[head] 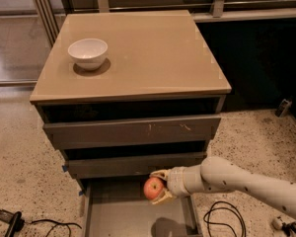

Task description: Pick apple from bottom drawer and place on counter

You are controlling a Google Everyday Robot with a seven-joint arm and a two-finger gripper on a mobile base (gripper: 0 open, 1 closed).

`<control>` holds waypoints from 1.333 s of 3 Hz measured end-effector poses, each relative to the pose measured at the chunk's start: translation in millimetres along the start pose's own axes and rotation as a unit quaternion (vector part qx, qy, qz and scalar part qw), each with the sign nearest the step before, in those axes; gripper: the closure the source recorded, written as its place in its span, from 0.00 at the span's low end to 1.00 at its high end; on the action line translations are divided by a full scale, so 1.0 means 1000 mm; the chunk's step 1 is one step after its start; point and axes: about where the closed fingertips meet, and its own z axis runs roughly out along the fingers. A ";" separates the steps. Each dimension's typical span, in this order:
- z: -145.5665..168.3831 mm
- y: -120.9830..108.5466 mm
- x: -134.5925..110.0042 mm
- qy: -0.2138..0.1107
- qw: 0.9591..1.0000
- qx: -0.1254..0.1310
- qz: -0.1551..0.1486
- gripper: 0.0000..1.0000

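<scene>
Clamping the apple (153, 188) tight in the gripper (157, 187), above the bottom drawer (118, 216) floor, close under the middle drawer front (133, 165); best backing straight out before lifting toward bare counter (153, 58), clear of the white bowl (88, 52).

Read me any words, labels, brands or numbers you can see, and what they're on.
None to read. The counter, white bowl, drawer fronts and apple carry no text; the end effector, shut on the apple above the bottom drawer, shows no marking either.
</scene>
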 end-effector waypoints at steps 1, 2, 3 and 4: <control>-0.052 -0.007 -0.059 0.012 0.998 0.025 -0.049 1.00; -0.114 -0.017 -0.118 0.014 0.994 0.055 -0.093 1.00; -0.198 -0.038 -0.187 0.016 0.985 0.092 -0.147 1.00; -0.262 -0.069 -0.228 0.004 0.978 0.119 -0.172 1.00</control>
